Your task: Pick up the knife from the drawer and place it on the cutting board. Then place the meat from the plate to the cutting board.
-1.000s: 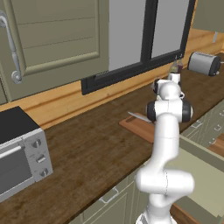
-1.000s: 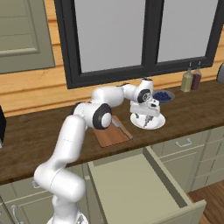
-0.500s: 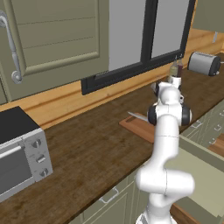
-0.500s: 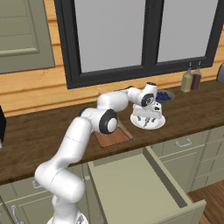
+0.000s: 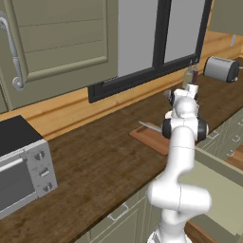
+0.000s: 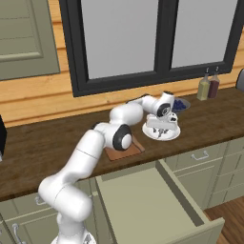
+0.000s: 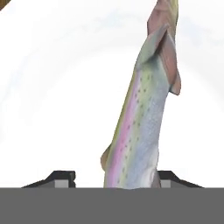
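We record that the two-finger gripper [image 6: 160, 127] has descended over the small round white plate [image 6: 172, 135] since a second ago; its jaws are spread, straddling the silvery, pink-striped fish [image 7: 140, 118], ready to pinch. The reddish-brown wooden cutting board [image 6: 119, 152] lies at nine o'clock, bearing the silver-bladed knife [image 5: 148, 126]. Two bottles [image 6: 208, 86] stand side by side, obstructing nothing.

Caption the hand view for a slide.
Gripper straddling a fish that lies on the white plate.

Arm stretched fwd, elbow bent, wrist angled down. Gripper [image 6: 162, 127] low over plate [image 6: 172, 134]; fingers [image 7: 61, 176] spread wide, either side of fish [image 7: 139, 118].
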You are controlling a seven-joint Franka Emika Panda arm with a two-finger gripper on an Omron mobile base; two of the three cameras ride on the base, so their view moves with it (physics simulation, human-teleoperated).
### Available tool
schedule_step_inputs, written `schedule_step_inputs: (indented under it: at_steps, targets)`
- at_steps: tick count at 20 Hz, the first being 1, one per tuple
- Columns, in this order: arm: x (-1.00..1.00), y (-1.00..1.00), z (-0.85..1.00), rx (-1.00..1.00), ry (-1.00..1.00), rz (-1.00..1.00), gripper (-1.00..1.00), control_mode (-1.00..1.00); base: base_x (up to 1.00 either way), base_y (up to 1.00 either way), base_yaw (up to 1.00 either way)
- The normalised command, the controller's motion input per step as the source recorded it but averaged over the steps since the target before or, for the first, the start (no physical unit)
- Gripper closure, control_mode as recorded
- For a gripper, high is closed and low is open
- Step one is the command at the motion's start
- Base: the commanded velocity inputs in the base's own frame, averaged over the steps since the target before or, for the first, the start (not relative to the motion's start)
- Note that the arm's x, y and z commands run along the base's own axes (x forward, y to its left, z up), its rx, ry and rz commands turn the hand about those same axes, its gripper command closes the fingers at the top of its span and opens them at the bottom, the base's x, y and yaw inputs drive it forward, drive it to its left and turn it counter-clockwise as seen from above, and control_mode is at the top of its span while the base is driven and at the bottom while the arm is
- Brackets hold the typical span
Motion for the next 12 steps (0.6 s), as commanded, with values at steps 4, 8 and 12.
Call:
schedule_step_inputs:
  at_steps: [4, 8, 12]
  targets:
    - [-0.11, 0.21, -0.24, 0.0, -0.03, 0.1, 1.0, -1.0, 0.0, 0.0, 0.0]
    - [-0.76, 0.08, -0.2, 0.0, -0.1, 0.08, 1.0, -1.0, 0.0, 0.0, 0.0]
    - [-1.0, 0.06, -0.87, -0.06, -0.39, 0.15, 1.0, -1.0, 0.0, 0.0, 0.0]
